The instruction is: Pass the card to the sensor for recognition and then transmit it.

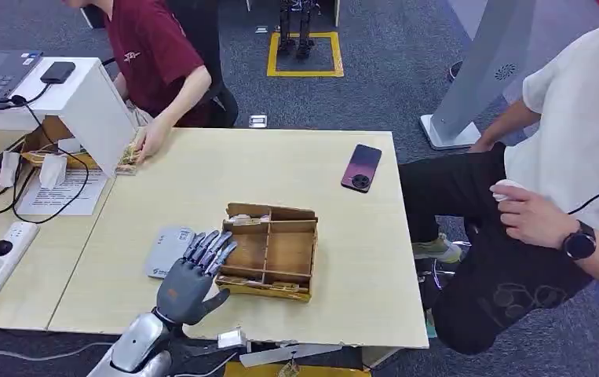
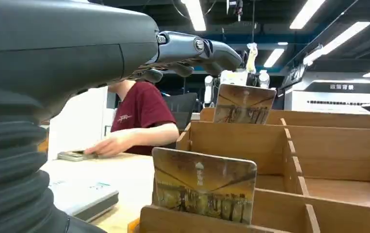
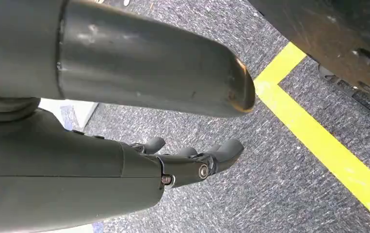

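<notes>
Left hand point(image 1: 192, 276) sits closest to the head camera, at 7 o'clock on the table point(image 1: 296, 169), fingers spread and extended, holding nothing. Fingertips reach over the left rim of the wooden box point(image 1: 280, 255); contact with the rim cannot be confirmed. Right hand point(image 3: 192, 160) hangs over grey carpet beside a yellow floor line, fingers extended, nothing in it.

Table: pale wood, wide. Person in dark red shirt point(image 1: 158, 55) at 11 o'clock, one hand on a small stack near a white stand. Second person in white point(image 1: 575, 118) at 3 o'clock, off the table edge.

Wooden box: divided into compartments, roughly centre of table. Grey flat sensor pad point(image 1: 169, 250) lies just beside the box at 9 o'clock, partly under the left hand. Dark phone point(image 1: 361, 167) at 1 o'clock, well apart from the box.

Cards: in the left wrist view one card point(image 2: 204, 183) stands upright in a near slot, another card point(image 2: 243, 104) upright in a far slot under the fingertips.

Handling judgement: card looks thin, stiff, very light, glossy, so likely slippery on the faces. Little risk of breakage, though it may flex or skate if squeezed unevenly. Best hold is a thumb-and-finger pinch across both faces at the exposed top edge, lifting straight up clear of the slot walls.
</notes>
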Tool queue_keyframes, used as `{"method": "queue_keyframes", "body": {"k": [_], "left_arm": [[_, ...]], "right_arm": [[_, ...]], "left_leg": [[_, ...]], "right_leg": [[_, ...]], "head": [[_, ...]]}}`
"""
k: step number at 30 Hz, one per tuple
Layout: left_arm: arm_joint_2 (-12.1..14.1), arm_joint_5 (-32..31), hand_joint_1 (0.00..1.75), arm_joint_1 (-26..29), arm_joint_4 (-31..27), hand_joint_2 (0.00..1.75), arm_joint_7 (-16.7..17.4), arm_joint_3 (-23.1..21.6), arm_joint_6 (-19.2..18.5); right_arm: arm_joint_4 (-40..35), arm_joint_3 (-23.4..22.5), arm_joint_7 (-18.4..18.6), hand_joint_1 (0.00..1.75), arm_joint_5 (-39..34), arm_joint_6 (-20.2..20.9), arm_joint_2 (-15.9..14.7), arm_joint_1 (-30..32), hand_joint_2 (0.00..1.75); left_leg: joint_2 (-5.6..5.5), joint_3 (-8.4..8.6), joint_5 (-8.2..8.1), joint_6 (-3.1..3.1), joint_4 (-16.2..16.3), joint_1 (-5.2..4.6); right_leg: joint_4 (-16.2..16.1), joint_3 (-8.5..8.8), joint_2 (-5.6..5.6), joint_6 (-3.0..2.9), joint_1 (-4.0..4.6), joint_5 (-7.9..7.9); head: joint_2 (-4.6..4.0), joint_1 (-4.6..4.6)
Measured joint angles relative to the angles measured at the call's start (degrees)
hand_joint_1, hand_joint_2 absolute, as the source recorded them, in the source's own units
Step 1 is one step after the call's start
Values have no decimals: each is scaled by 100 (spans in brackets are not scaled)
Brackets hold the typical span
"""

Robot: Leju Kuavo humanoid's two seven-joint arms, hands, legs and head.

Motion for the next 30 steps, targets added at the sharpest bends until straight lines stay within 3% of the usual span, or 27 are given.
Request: {"method": "queue_keyframes", "body": {"k": [9, 30], "left_arm": [[41, 690, 0, 25, 160, 175, -304, -7, -48], [133, 962, 0, 66, 159, 175, -385, -138, -370]], "right_arm": [[0, 2, -7, 0, -13, 0, 0, 0, 0], [0, 96, -13, 0, -33, 2, -4, -1, 0]], "left_leg": [[0, 0, 0, 0, 0, 0], [0, 0, 0, 0, 0, 0]], "right_leg": [[0, 0, 0, 0, 0, 0], [0, 0, 0, 0, 0, 0]], "head": [[0, 0], [0, 0]]}}
